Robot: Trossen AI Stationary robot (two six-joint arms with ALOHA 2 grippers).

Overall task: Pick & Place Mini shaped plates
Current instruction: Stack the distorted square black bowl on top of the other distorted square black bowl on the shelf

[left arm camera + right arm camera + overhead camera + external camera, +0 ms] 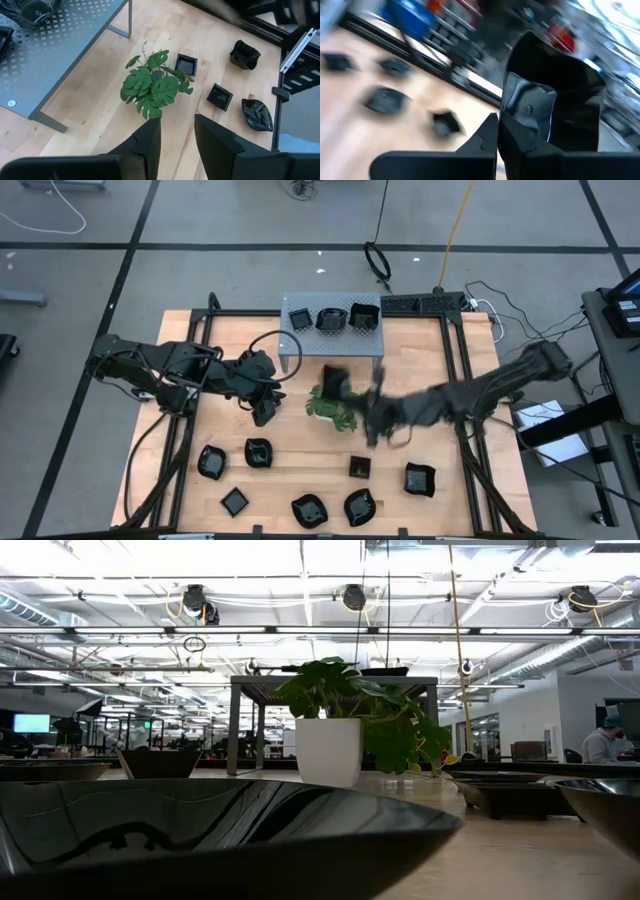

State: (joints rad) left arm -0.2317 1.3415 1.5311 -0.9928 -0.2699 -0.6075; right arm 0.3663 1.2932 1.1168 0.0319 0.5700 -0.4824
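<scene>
Several glossy black mini plates lie on the near part of the table, such as one (258,452) and another (418,478). Three more sit on the grey perforated stand (300,340), for example (330,318). My left gripper (263,408) (177,142) hangs open over bare wood, to the table's left of the green sprig (330,405) (150,87). My right gripper (372,422) (501,127) is a blur just right of the sprig and is shut on a black plate (560,75). In the left wrist view, one square plate (186,64) rests flat beside the sprig. My right gripper pinches a black mini plate by its rim (522,102) between the two fingers. The plate stands up past the fingertips, tipped on edge and lifted clear of the table. Blur hides the side the fingers come from.
A dark blurred shape (335,375) shows at the sprig's far side; it is the plate held in my right gripper. Black frame rails (455,360) border the table. In the low view, plates (200,830) (510,790) fill the foreground, with a potted plant (345,730) behind them. Bare wood (300,435) lies between sprig and near plates.
</scene>
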